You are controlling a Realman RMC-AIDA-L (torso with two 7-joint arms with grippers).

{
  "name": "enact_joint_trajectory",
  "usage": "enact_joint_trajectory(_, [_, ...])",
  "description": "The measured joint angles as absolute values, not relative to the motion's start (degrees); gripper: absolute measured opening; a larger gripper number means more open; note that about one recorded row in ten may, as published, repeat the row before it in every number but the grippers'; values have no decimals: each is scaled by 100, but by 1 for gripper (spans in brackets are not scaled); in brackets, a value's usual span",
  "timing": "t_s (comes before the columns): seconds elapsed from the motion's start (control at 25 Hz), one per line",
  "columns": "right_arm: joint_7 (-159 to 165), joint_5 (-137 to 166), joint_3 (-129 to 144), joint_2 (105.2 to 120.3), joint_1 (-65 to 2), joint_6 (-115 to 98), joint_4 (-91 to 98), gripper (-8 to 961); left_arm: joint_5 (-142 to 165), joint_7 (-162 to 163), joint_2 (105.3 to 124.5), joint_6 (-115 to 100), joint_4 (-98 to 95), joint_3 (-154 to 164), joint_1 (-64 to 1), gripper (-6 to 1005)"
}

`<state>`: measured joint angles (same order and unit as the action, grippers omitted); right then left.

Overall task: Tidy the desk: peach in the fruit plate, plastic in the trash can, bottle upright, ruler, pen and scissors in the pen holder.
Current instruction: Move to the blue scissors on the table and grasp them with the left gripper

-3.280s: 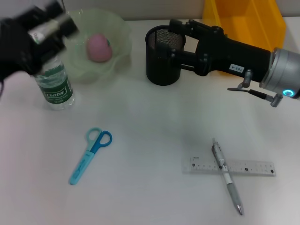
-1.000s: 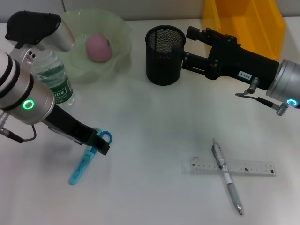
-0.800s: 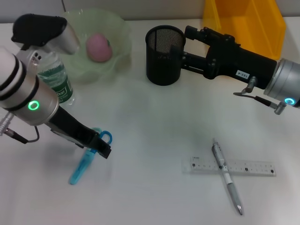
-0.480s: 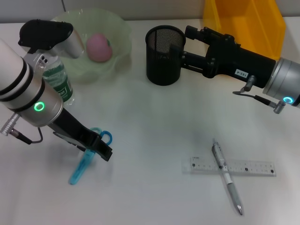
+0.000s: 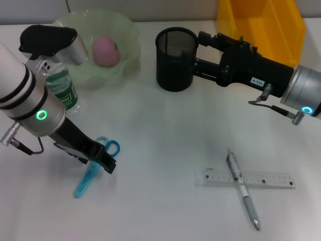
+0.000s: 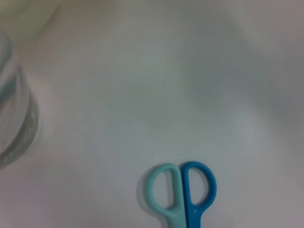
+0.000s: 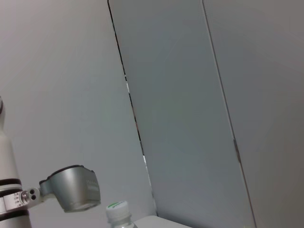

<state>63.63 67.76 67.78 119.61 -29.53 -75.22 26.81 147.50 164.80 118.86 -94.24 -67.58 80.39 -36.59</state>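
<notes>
left gripper [image 5: 103, 163] has dropped onto the scissors [image 5: 95, 164] since earlier.
it has no grip on them; right gripper [image 5: 193, 50] hovers beside the pen holder [image 5: 174, 65].

A white counter [image 5: 165, 130] carries scissors [image 5: 95, 165], a pen [image 5: 243, 189] across a ruler [image 5: 266, 178], a bottle [image 5: 60, 88], a mesh holder [image 5: 174, 59], a green plate [image 5: 83, 65] and a yellow bin [image 5: 261, 22].

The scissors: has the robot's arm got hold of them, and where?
No. The left gripper sits over the scissors near the handle loops; they lie flat. The right gripper hovers beside the pen holder.
</notes>
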Motion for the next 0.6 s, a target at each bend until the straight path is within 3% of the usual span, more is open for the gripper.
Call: enact_joint_trajectory(0.6, [6363, 6776, 6776, 11971, -2939, -7534, 2641, 697, 14984, 16453, 11895, -9251, -6329, 8072, -3951, 724])
